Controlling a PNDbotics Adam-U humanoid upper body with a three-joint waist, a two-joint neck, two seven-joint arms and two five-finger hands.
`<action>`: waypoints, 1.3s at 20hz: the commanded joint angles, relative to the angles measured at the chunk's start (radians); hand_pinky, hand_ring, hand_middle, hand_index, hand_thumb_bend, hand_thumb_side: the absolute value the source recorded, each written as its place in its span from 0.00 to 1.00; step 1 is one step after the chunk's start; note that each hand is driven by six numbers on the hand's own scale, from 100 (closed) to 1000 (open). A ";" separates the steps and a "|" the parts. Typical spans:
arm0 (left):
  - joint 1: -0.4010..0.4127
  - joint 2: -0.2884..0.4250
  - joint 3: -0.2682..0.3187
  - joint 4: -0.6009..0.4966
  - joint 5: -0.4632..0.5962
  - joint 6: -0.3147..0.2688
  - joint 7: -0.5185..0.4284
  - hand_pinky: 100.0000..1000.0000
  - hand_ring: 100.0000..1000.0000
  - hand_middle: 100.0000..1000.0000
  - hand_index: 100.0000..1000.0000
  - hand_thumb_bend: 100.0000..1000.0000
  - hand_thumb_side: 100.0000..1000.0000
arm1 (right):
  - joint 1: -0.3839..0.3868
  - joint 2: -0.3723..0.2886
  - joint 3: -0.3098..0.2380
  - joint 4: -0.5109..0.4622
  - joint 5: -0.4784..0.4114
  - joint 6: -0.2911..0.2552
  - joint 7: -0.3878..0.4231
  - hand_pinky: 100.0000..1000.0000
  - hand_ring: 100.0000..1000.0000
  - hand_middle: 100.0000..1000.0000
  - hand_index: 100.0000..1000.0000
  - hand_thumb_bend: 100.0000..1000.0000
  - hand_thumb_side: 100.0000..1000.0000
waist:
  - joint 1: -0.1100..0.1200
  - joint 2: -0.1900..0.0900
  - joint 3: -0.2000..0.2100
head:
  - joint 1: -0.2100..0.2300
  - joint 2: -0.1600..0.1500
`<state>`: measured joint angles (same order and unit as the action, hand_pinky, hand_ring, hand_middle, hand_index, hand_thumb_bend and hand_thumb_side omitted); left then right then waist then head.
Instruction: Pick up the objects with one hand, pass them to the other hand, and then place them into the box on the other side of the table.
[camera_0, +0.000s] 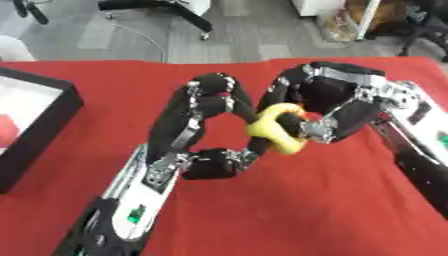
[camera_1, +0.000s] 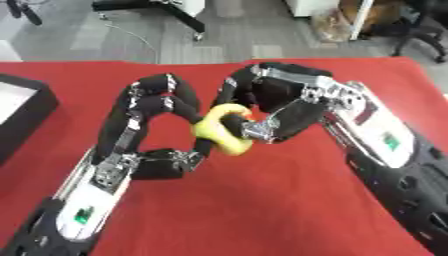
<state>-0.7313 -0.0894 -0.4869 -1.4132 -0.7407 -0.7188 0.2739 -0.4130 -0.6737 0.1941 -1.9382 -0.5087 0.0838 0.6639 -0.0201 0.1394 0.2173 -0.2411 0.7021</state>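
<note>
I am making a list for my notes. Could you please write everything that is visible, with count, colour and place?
ring: one, yellow, at table centre, held between both robot hands
box: one, black walls with white inside, at left table edge; something red lies inside
table: one, red cover, fills most of the view
chair base: one, black with white, on the grey floor beyond the table
left robot hand: one, black and silver, fingers curled round the ring
right robot hand: one, black and silver, fingers curled round the ring from the other side
</note>
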 joint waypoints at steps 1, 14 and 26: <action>-0.024 -0.002 0.002 -0.014 0.000 -0.007 -0.005 0.51 0.44 0.39 0.18 0.00 0.05 | -0.011 -0.008 -0.010 -0.012 -0.049 -0.012 0.052 0.59 0.81 0.70 0.59 0.00 0.24 | -0.011 0.000 -0.003 | 0.002 0.002; -0.024 0.025 0.009 -0.024 -0.080 -0.047 0.032 0.53 0.45 0.41 0.22 0.00 0.07 | -0.003 -0.015 -0.091 0.036 -0.189 -0.038 0.017 0.65 0.87 0.83 0.75 0.00 0.81 | -0.008 -0.005 -0.016 | 0.017 -0.005; 0.060 0.125 0.100 0.060 -0.308 -0.041 0.162 0.54 0.44 0.42 0.28 0.00 0.05 | 0.139 -0.127 -0.261 0.009 -0.223 -0.186 -0.136 0.67 0.86 0.82 0.76 0.00 0.72 | -0.006 -0.043 -0.051 | 0.082 0.005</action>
<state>-0.6599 0.0167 -0.4092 -1.3511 -1.0243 -0.7557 0.4037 -0.2674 -0.7524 -0.0310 -1.9037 -0.7209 -0.0778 0.5461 -0.0201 0.1358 0.1655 -0.1692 0.7025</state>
